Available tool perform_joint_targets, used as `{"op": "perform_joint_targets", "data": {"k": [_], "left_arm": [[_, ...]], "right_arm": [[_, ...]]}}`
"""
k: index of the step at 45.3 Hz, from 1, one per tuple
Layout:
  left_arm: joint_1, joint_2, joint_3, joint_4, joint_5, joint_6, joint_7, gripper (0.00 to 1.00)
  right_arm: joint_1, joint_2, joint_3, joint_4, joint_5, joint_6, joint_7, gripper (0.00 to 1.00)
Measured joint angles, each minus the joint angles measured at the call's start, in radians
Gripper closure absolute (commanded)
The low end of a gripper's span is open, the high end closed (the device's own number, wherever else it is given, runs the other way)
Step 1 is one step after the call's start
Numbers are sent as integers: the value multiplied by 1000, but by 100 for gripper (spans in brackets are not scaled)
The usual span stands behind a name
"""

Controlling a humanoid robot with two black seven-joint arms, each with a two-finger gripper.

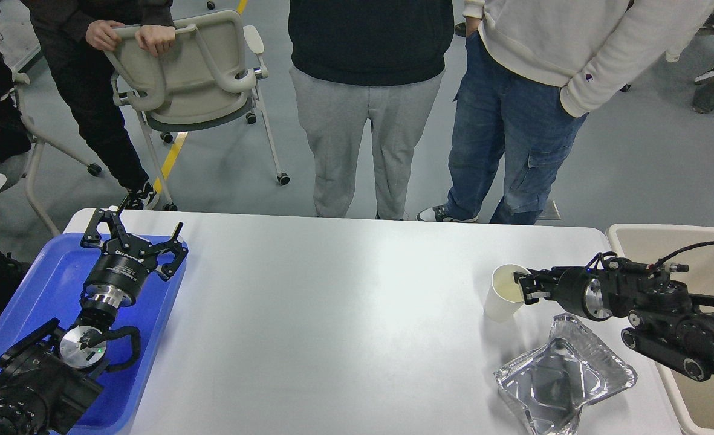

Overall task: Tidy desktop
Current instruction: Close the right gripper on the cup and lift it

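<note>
Desktop: the large smooth white rectangular tabletop with rounded corners [344, 314] fills the lower middle of the head view, its far edge toward the people standing behind it.
Blue tray: a blue rectangular plastic tray [42, 284] lies on the desktop's left end, its bare floor showing around the arm above it.
Beige bin: a beige rectangular plastic bin [635, 238] stands just beside the desktop's right edge.
Left arm: the black left gripper [136, 232] hangs over the tray's far right corner; its two fingers are spread wide apart, with nothing between them.
Right arm: the black right gripper [523, 289] reaches in from the right at the paper cup's rim; one finger sits inside the rim and one outside, but whether the jaws are pinching the wall I cannot tell.
Foil tray: a crumpled silver aluminium foil tray [565, 377] lies on the desktop's near right corner, just below the right arm.
Paper cup: a white paper cup [502, 302] stands upright on the desktop, near the foil tray and apart from it.
</note>
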Motion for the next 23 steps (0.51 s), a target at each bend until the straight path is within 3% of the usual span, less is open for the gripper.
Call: {"op": "perform_joint_targets", "data": {"k": [23], "left_arm": [[0,0,0,0,0,0,1,0]], "right_arm": [[69,-59,-16,62,107,57,41,100]]}}
